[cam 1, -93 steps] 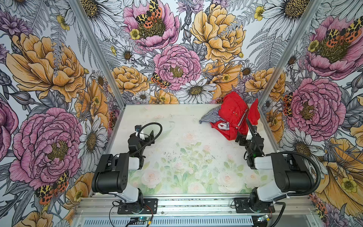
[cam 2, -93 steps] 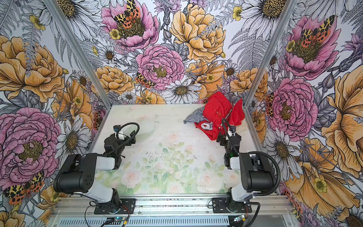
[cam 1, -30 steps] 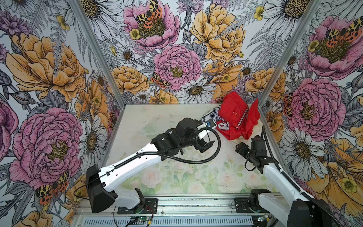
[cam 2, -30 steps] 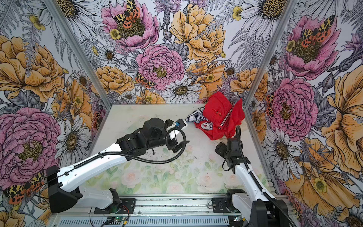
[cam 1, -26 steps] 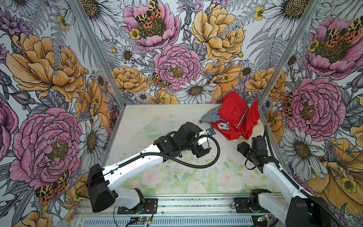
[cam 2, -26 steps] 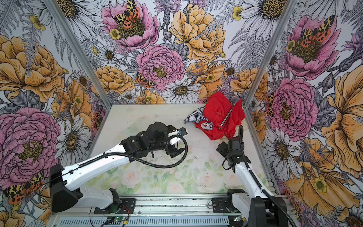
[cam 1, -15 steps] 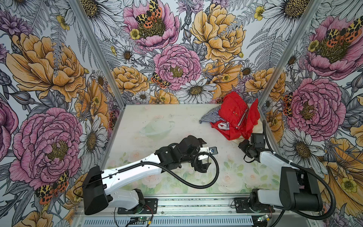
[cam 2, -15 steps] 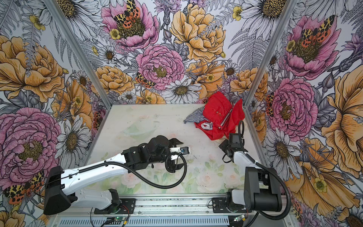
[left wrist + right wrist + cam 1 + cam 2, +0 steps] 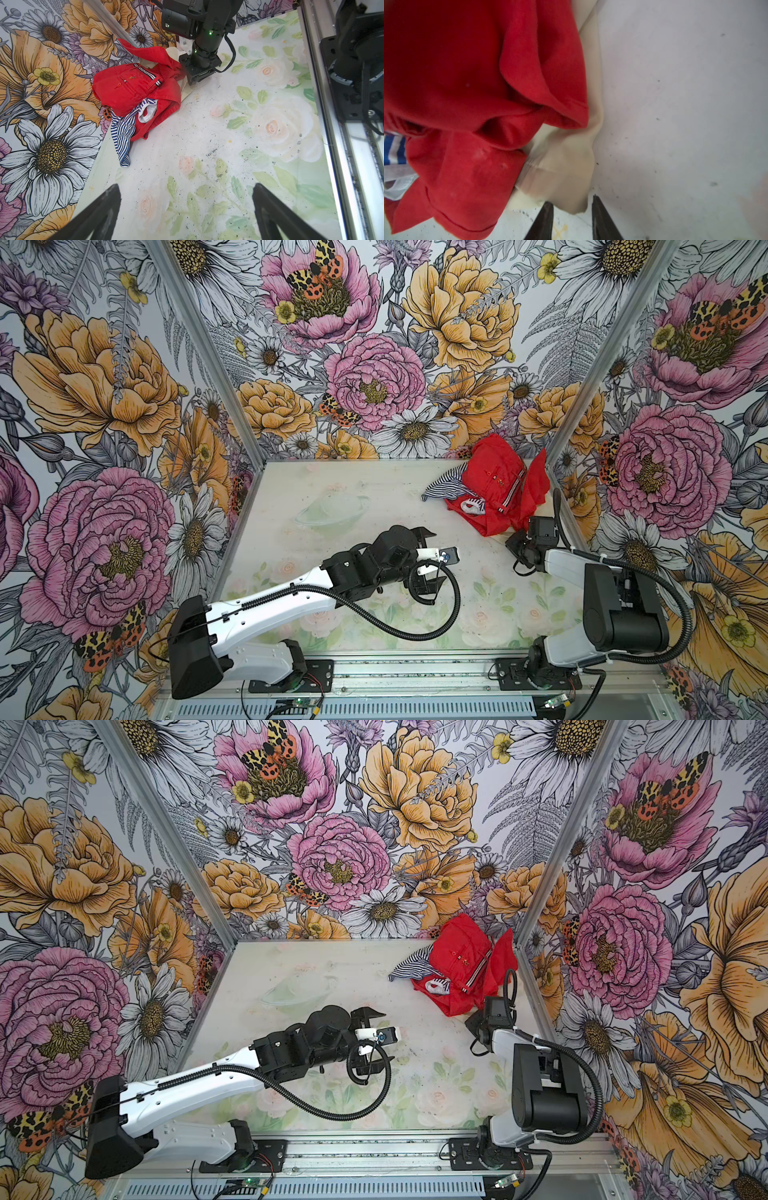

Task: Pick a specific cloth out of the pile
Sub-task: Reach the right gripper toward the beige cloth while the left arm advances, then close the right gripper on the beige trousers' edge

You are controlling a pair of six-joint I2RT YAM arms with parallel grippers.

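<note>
The pile lies at the table's back right: a red jacket [image 9: 494, 485] [image 9: 461, 961] [image 9: 133, 89] with a navy-and-white striped piece [image 9: 442, 487] [image 9: 122, 133] at its side. The cream cloth [image 9: 566, 166] [image 9: 186, 91] pokes out from under the jacket's near edge. My right gripper [image 9: 571, 200] [image 9: 514, 540] sits low at that edge. Its jaws stand narrowly apart with the cloth's corner between the fingertips [image 9: 548, 205]. My left gripper [image 9: 186, 186] [image 9: 436, 560] hovers wide open over the table's middle, holding nothing.
The pile sits against the back wall and the right corner post [image 9: 552, 460]. The right arm's upper link [image 9: 619, 605] stands near the front right. A metal rail [image 9: 415, 672] runs along the table's front edge.
The left arm drew back from the pile toward the table's middle, still open. The right gripper moved up to the pile's near edge and its jaws narrowed around the cream cloth's corner.
</note>
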